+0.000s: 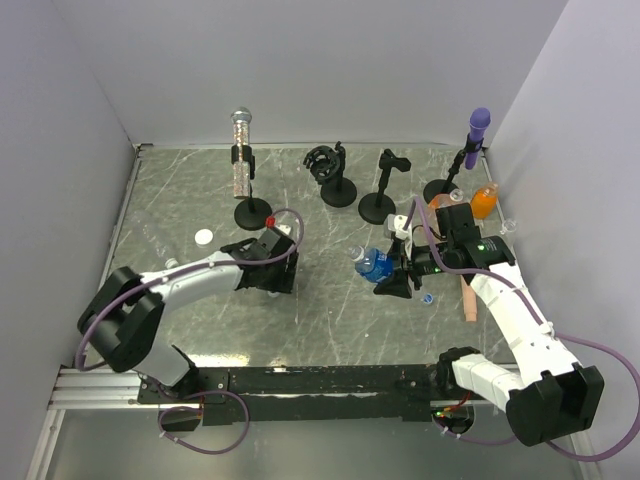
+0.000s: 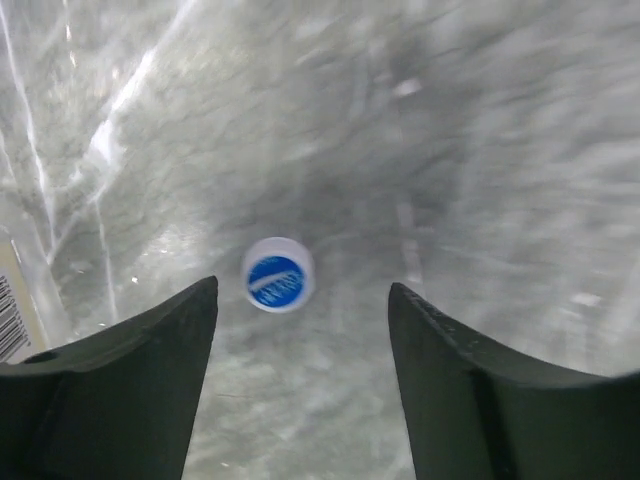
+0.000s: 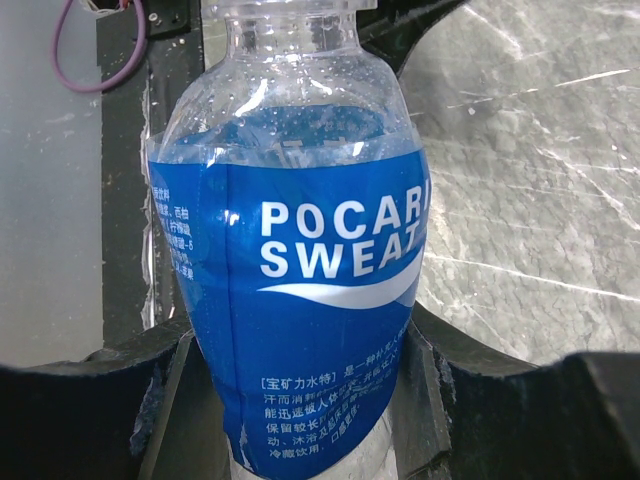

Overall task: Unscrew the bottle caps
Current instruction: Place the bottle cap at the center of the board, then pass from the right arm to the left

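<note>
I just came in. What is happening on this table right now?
The right gripper is shut on the blue-labelled bottle. The left gripper hangs open over the table, and a small blue cap shows between its fingers, not gripped. An orange bottle is at the back right.

- We've got bright, even light, with white glare streaks on the table (image 1: 330, 320).
- Our left wrist view's smeared; the bottle cap (image 2: 277, 274) looks soft.
- The bottle (image 3: 300, 300) reads sharp.
</note>
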Action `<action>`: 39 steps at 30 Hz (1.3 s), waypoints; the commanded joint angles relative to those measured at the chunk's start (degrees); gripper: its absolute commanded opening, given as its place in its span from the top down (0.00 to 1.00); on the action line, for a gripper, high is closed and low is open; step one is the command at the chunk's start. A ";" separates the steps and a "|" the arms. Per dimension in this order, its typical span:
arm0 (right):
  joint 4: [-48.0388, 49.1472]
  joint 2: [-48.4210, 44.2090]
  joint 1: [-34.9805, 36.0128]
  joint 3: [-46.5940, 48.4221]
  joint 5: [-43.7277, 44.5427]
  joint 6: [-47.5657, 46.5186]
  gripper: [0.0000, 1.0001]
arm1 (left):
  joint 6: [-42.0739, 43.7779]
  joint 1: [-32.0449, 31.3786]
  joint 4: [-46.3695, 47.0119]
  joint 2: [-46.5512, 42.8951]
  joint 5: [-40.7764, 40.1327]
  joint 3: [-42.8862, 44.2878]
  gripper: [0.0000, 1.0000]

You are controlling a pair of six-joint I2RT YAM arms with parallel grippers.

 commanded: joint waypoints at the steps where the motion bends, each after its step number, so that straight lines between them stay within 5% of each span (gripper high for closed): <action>1: 1.38 -1.04 -0.39 0.21 -2.71 -0.24 0.72 | 0.29 0.03 3.08 -9.29 7.50 3.90 0.25; 6: 1.21 -1.04 -0.82 0.39 -3.32 -0.15 0.71 | 0.39 0.29 10.89 -22.29 16.23 3.02 0.03; 15: 0.86 -0.69 -0.91 0.65 -4.64 -0.59 0.71 | 11.71 1.88 43.66 -37.60 55.77 -10.85 0.03; 26: 0.24 -0.51 -1.00 0.74 -5.08 -0.94 0.71 | 22.44 -1.11 48.26 -27.34 59.21 -3.49 0.04; 39: 0.24 -0.51 -1.00 0.48 -5.43 -1.29 0.71 | 22.79 -5.50 51.34 -15.56 57.90 4.24 0.04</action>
